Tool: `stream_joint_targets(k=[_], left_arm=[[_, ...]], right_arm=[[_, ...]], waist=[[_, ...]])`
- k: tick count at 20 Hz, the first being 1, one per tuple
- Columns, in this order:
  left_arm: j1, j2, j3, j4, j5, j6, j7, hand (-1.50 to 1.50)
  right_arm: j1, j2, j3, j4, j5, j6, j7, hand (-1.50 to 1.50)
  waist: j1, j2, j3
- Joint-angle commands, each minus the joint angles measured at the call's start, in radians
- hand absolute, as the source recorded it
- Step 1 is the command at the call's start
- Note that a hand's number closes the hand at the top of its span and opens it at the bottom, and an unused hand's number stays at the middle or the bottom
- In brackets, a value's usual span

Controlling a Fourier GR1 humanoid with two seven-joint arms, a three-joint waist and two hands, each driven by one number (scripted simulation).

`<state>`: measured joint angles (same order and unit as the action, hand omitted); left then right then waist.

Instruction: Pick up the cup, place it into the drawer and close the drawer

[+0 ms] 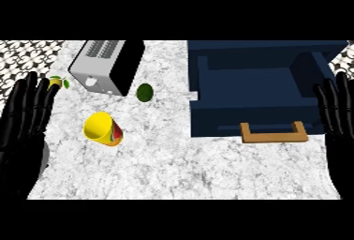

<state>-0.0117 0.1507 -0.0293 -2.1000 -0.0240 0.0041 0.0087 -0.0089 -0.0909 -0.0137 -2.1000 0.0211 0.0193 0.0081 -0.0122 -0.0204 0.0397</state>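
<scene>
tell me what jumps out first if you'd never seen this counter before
The yellow cup standing upright at the left of the marble counter catches the eye first. Next comes the dark blue drawer, pulled open at the right, with its wooden handle. A toaster stands at the back left, and an open black hand rests at each edge.

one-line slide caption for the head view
Yellow cup stands upright on counter beside open blue drawer; both hands open.

Counter layout from my seat

I see the cup [104,129] standing left of the open drawer [259,101], before the toaster [107,65]; the drawer's handle [274,133] faces me.
</scene>
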Motion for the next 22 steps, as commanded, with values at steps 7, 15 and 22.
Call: stream_joint_targets(k=[7,15,22], left_arm=[[-0.073,-0.001,0.048,0.187,0.360,-0.201,-0.015,-1.50],[-0.173,0.076,0.176,0.313,0.494,-0.304,0.020,-1.50],[-0.182,0.020,0.127,0.325,0.437,-0.264,0.034,-1.50]], right_arm=[[-0.022,0.016,0.042,0.035,-0.126,0.075,0.065,-1.50],[-0.021,0.050,0.059,0.018,-0.092,0.036,0.085,-1.50],[-0.057,0.056,0.064,0.103,-0.078,0.048,0.060,-1.50]], waist=[[-0.003,0.028,-0.041],[0.011,0.020,-0.040],[0.012,0.020,-0.040]])
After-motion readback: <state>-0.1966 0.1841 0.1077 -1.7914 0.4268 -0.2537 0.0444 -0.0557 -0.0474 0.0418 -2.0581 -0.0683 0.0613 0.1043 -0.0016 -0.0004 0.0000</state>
